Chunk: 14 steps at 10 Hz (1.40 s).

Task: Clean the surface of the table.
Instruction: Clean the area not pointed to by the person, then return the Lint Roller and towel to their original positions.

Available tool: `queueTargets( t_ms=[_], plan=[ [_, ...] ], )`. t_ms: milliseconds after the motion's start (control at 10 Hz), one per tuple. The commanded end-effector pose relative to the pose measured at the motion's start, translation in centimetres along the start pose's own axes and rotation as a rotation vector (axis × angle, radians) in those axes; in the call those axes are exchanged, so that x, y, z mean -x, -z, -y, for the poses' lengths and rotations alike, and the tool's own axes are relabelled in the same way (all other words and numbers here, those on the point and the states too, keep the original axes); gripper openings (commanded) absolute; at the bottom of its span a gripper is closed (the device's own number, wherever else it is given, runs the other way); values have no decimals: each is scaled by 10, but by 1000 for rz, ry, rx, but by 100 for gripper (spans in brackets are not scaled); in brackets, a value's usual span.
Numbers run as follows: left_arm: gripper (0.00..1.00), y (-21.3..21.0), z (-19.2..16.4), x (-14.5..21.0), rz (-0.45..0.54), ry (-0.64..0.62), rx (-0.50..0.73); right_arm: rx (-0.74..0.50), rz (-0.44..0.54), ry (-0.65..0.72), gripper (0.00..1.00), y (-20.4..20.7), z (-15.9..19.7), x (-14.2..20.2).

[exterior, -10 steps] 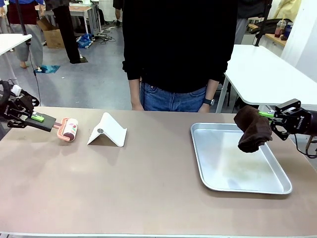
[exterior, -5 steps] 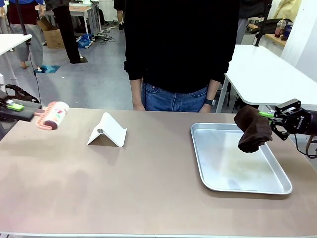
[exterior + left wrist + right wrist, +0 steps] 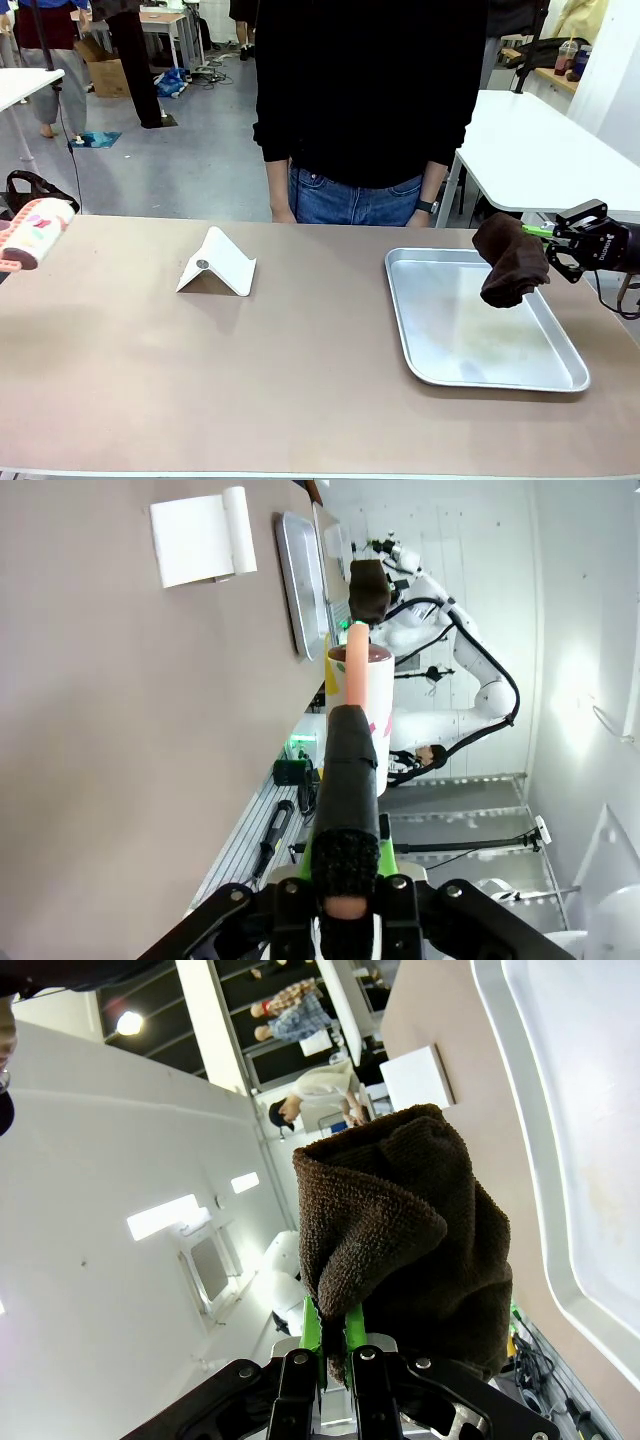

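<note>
The tan-brown table [image 3: 250,370] spans the front view. At its far left edge a pink lint roller [image 3: 30,235] hangs well above the top. In the left wrist view my left gripper [image 3: 345,885] is shut on the roller's black handle [image 3: 345,800], and the roller head [image 3: 360,680] points away past the table [image 3: 120,730]. My right gripper [image 3: 560,240] is shut on a dark brown cloth [image 3: 512,262], which hangs over the right side of the silver tray [image 3: 480,340]. The right wrist view shows the same cloth [image 3: 410,1250] bunched between the green pads of that gripper [image 3: 335,1345].
A white folded stand [image 3: 218,265] sits left of centre on the table. A person in a black top [image 3: 365,100] stands at the far edge, arms down. A white table [image 3: 540,140] is behind the right arm.
My left gripper has carried the lint roller left and well up, from near the white stand to the table's left edge. The right arm and cloth have not moved.
</note>
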<state>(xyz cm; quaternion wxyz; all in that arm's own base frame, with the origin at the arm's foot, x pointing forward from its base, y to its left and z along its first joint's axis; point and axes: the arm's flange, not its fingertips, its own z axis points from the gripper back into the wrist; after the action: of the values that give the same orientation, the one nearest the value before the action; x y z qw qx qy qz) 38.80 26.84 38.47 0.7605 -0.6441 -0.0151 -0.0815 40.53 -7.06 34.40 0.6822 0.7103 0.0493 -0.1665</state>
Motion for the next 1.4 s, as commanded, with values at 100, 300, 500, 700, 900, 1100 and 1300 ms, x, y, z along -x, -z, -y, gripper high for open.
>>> queueTargets(
  t_ms=[100,300,500,700,900,1100,1300],
  plan=[
    [22,-11,-4,32,47,22,29,12,0,-22,10,0,-3,4],
    [22,-8,-4,17,25,0,7,12,0,-22,10,0,-3,4],
    [22,-8,-4,17,25,0,7,12,0,-22,10,0,-3,4],
    [22,-8,-4,17,25,0,7,12,0,-22,10,0,-3,4],
    [22,-8,-4,17,25,0,7,12,0,-22,10,0,-3,4],
    [22,-8,-4,17,25,0,7,12,0,-22,10,0,-3,4],
    [22,-8,-4,17,25,0,7,12,0,-22,10,0,-3,4]
  ],
)
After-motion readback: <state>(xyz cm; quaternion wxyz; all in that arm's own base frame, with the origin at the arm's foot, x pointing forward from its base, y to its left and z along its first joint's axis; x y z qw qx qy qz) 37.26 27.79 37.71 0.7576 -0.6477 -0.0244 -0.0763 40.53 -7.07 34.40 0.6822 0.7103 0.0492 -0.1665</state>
